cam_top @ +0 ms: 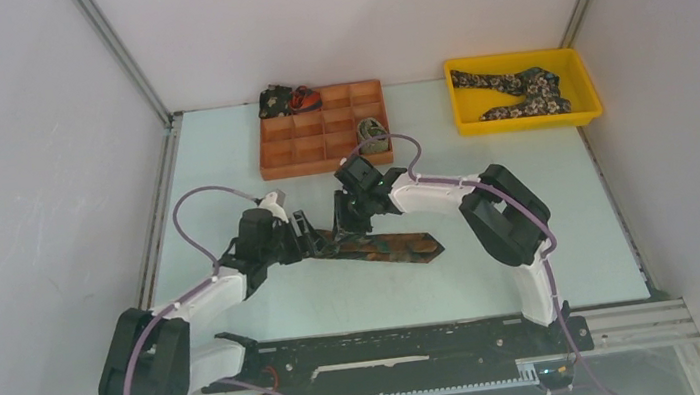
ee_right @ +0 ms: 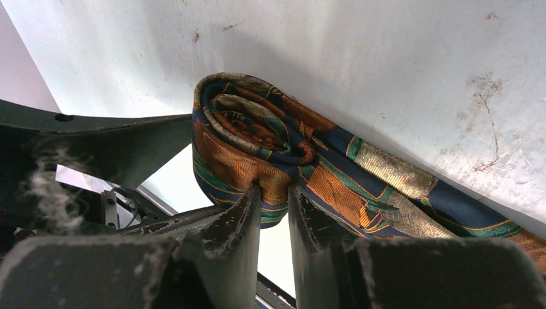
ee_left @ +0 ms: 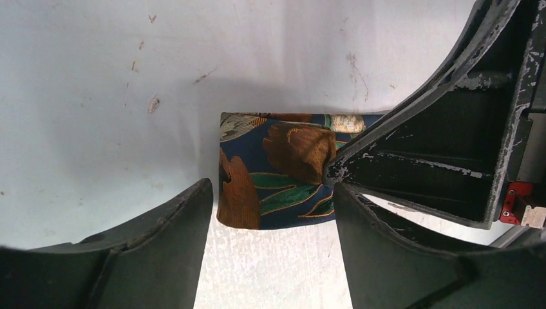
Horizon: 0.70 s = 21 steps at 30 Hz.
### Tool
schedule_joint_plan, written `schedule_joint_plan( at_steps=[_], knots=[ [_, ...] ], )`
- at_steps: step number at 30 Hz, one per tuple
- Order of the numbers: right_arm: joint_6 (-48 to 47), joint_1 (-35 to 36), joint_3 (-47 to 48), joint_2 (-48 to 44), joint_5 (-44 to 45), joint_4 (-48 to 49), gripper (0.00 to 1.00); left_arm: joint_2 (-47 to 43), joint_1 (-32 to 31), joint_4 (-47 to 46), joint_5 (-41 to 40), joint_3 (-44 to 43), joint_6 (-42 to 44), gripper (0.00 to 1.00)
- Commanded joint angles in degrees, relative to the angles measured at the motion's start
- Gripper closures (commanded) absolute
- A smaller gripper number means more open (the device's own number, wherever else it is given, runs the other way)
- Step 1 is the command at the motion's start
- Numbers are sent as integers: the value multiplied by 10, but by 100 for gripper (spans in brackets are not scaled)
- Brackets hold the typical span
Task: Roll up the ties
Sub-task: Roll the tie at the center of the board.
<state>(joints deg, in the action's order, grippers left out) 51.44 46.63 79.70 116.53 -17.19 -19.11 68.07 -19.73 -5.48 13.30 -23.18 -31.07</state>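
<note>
Rolling looks part done on one tie point(cam_top: 392, 248), which lies flat across mid table point(cam_top: 532, 236) with its pointed end toward the right arm and its other end wound into a small coil between the two arms. Right gripper point(cam_top: 349, 220) is at the coil. In the wrist view its fingers point(ee_right: 238, 225) sit nearly together with the coil's lower edge nipped between the tips, so I read it as clamped on the fabric. Left gripper point(ee_left: 272, 193) has its jaws well apart, with the band lying between and just beyond the tips, touching neither pad as far as I can tell. Fabric is woven and silky, in navy, rust and green: light, limp, prob. slippery. There's no stiffness, so the coil should spring loose if let go. Best hold, I judge, is across the coil's full width, pinching its flat sides rather than one edge. An edge grip lets the layers telescope or cone out. Keep slight tension on the flat tail so the wraps stay tight. Risk: the coil's end may slip from between the fingers. An orange divider tray point(cam_top: 322, 166) at the back holds three rolled ties point(cam_top: 289, 99). A yellow bin point(cam_top: 528, 122) at back right holds a floral tie point(cam_top: 524, 90), unrolled.
</note>
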Motion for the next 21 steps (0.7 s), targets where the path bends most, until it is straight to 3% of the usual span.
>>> schedule_joint_plan(
  at_steps=[1,21],
  knots=[
    [-15,-3,8,25,22,1,76,13,8,-37,27,5,-6,26],
    [-16,-8,-25,38,29,7,79,86,36,-109,93,19,-11,35]
  ],
)
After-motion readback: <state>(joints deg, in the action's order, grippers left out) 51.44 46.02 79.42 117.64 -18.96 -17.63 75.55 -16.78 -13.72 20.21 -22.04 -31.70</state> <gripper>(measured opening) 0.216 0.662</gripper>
